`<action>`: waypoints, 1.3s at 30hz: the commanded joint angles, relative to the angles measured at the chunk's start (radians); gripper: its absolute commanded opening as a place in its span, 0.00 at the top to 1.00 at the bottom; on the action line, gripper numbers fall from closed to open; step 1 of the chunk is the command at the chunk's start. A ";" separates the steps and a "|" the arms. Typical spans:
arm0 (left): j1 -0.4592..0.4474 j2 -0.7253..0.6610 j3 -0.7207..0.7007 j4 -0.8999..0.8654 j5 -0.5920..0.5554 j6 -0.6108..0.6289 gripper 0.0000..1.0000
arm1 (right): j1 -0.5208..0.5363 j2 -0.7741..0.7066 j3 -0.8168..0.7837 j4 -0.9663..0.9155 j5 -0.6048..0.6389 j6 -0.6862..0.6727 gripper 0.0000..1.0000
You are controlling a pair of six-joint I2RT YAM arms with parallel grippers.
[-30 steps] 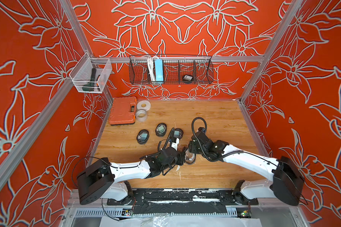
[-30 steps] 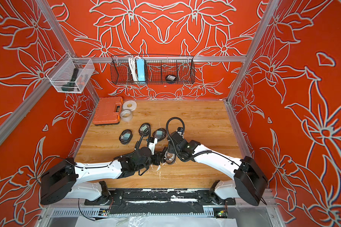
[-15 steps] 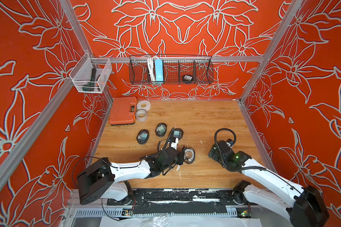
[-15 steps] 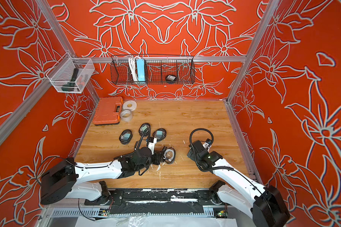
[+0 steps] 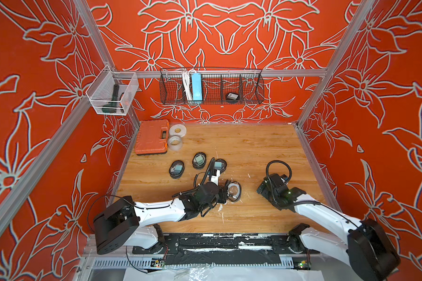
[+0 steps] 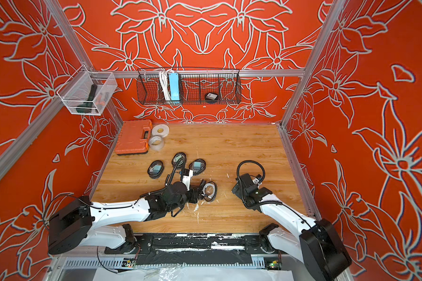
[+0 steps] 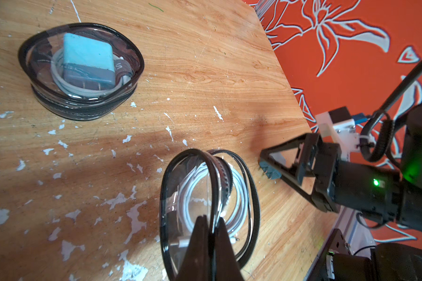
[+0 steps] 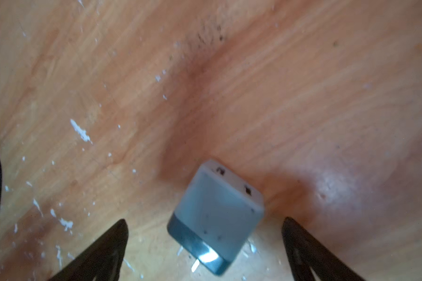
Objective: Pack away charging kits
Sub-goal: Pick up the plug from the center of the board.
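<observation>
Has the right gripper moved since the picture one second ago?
Yes. The right gripper has drawn back from the open case toward the table's right edge, and now hangs open over a teal plug.

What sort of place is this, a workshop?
Probably a staged robot test booth: orange flower-patterned walls on metal framing enclose a small wooden tabletop, two robot arms are mounted at its front edge, and a wire basket hangs on the back wall.
</observation>
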 commanded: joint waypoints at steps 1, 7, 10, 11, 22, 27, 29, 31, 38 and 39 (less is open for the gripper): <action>-0.006 -0.007 -0.012 -0.005 -0.013 0.003 1.00 | -0.013 0.086 0.036 0.020 -0.029 -0.026 0.02; -0.006 -0.009 -0.012 -0.011 -0.022 0.002 1.00 | -0.016 0.207 0.124 0.000 -0.046 -0.137 0.14; -0.006 -0.005 -0.009 -0.014 -0.023 0.002 1.00 | -0.014 0.246 0.130 0.030 -0.082 -0.181 0.20; -0.006 -0.003 -0.007 -0.015 -0.023 0.002 1.00 | -0.014 0.256 0.130 0.035 -0.092 -0.193 0.21; -0.006 -0.001 0.000 -0.024 -0.025 -0.003 1.00 | 0.028 0.243 0.118 -0.031 -0.052 -0.263 0.33; -0.006 -0.003 0.001 -0.029 -0.023 -0.005 1.00 | 0.059 0.291 0.136 -0.042 -0.026 -0.261 0.63; -0.006 0.000 0.002 -0.031 -0.020 -0.003 1.00 | 0.068 0.297 0.144 -0.053 -0.014 -0.260 0.71; -0.006 0.005 0.002 -0.029 -0.016 0.001 1.00 | 0.079 0.279 0.148 -0.062 -0.009 -0.255 0.78; -0.005 0.045 0.021 -0.016 0.012 0.008 1.00 | 0.212 0.043 0.145 0.007 -0.034 -0.315 0.92; -0.006 0.053 0.027 -0.014 0.019 0.008 1.00 | 0.236 0.015 0.148 0.030 -0.048 -0.329 0.93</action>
